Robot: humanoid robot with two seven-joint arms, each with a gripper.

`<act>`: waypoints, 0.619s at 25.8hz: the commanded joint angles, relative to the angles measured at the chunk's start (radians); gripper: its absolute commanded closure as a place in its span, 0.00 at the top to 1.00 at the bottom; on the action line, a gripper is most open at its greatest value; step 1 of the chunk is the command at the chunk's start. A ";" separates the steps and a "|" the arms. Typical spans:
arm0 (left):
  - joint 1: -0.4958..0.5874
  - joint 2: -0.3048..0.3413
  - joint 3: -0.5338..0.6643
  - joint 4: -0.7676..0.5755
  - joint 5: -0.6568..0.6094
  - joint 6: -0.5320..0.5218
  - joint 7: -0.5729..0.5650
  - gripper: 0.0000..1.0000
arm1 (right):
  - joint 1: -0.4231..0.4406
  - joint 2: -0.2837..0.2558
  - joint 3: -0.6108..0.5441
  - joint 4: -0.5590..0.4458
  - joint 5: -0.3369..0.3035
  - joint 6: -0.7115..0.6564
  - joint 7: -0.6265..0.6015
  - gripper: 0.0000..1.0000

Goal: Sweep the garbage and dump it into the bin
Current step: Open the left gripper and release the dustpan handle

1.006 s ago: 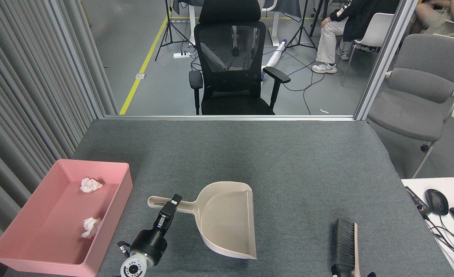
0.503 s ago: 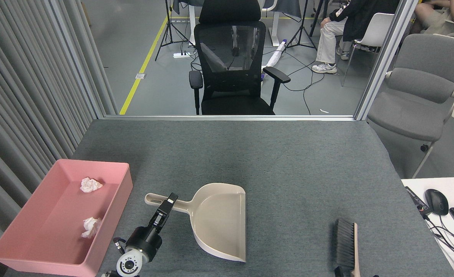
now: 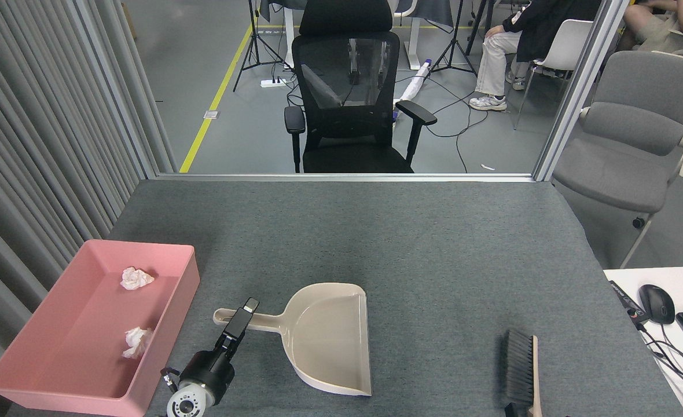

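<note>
Since a second ago the beige dustpan (image 3: 327, 339) has slid down and to the left across the grey felt bench (image 3: 411, 243), and its mouth now faces more squarely to the right; the left tool (image 3: 242, 315) has drawn back toward the near edge with it. The brush (image 3: 521, 370) has also slipped a little lower at the bottom edge.

In the head view, the left tool is clenched on the dustpan handle (image 3: 243, 319), its dark fingers lying over the handle close to the looped end. The arm behind it runs down to the bottom edge, ending in a round black-and-white wrist part. The dustpan lies flat on the bench, and its pan is empty.

The pink bin (image 3: 173, 301) sits at the left near corner of the bench, just beside the dustpan handle but apart from it. Both pieces of garbage lie inside it: one tissue wad (image 3: 136, 278) toward the far end of the floor, the other tissue wad (image 3: 137, 341) nearer, close to the right wall.

The brush lies on the bench well to the right of the dustpan, bristles dark, wooden back to the right. The right tool is not in view.

Beyond the bench stands a black office chair (image 3: 347, 98), a grey chair (image 3: 636, 139) to the right, and a person's legs (image 3: 495, 58) farther back. A mouse (image 3: 657, 304) rests on a white desk at the right edge.
</note>
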 commanded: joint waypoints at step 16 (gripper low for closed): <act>0.278 0.032 -0.007 -0.374 0.014 0.064 -0.019 0.94 | -0.007 0.007 0.002 -0.006 0.000 -0.038 0.002 1.00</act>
